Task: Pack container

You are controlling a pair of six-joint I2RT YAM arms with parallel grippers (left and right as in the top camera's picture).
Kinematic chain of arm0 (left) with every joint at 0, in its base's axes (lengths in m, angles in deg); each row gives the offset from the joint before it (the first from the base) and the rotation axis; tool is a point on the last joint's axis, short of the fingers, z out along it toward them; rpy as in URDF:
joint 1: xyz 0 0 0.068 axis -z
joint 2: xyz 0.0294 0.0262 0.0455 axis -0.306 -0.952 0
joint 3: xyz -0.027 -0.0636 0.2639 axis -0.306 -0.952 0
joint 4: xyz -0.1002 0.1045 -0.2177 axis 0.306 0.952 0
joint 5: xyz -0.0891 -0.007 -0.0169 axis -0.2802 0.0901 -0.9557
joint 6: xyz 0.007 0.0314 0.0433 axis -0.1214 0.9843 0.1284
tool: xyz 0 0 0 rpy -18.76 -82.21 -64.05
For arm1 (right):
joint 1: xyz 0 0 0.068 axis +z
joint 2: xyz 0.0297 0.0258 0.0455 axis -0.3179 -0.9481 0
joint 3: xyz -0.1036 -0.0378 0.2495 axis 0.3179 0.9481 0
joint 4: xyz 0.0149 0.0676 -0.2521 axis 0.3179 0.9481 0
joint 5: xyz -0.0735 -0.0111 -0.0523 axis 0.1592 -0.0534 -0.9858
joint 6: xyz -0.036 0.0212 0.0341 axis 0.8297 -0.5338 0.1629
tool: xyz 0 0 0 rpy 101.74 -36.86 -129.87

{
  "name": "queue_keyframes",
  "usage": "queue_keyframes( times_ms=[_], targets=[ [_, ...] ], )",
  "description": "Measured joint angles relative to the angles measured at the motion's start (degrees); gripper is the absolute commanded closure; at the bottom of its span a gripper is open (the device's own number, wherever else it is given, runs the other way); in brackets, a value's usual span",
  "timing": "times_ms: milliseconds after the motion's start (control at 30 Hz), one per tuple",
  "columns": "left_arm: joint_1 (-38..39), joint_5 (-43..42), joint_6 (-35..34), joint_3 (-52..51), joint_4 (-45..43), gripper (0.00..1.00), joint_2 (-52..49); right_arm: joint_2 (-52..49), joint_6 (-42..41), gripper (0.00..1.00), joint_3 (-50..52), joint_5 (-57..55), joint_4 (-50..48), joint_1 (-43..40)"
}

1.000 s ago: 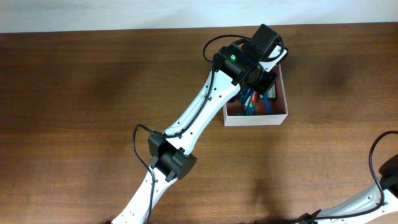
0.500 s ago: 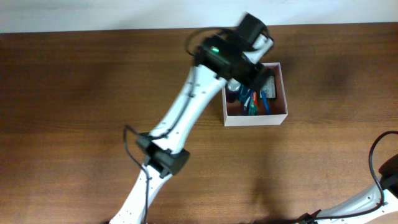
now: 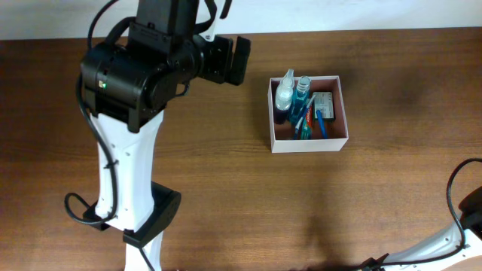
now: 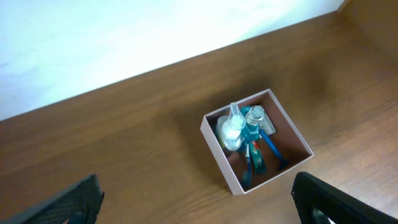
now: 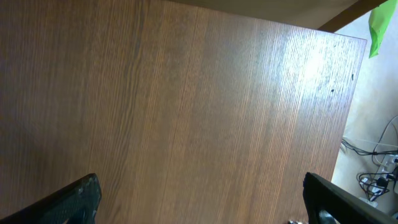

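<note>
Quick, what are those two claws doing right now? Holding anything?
Left black two-finger gripper: open, holding nothing.
Right black two-finger gripper: open, holding nothing.

left arm [image 3: 126, 173] up at 9 o'clock, left hand [image 3: 232, 60] aimed at 3 o'clock, spread wide; right arm [image 3: 456, 229] at 5 o'clock, right hand [image 5: 199, 202] spread wide

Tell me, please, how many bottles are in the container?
2: a clear spray bottle in the container's far left corner, and a teal bottle just right of it. More could be hidden under the toothbrushes.
</note>
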Motion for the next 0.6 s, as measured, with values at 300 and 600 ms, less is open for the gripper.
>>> queue_keyframes(
  times_ms=[300, 600],
  targets=[
    [0.0, 1.7, 1.6, -0.4, 0.2, 0.01, -1.6, 0.0, 0.0, 0.01, 0.0, 0.0, 0.0, 0.0],
    [0.0, 1.9, 5.4, -0.4, 0.2, 0.01, -1.6, 0.0, 0.0, 0.01, 0.0, 0.0, 0.0, 0.0]
  ],
)
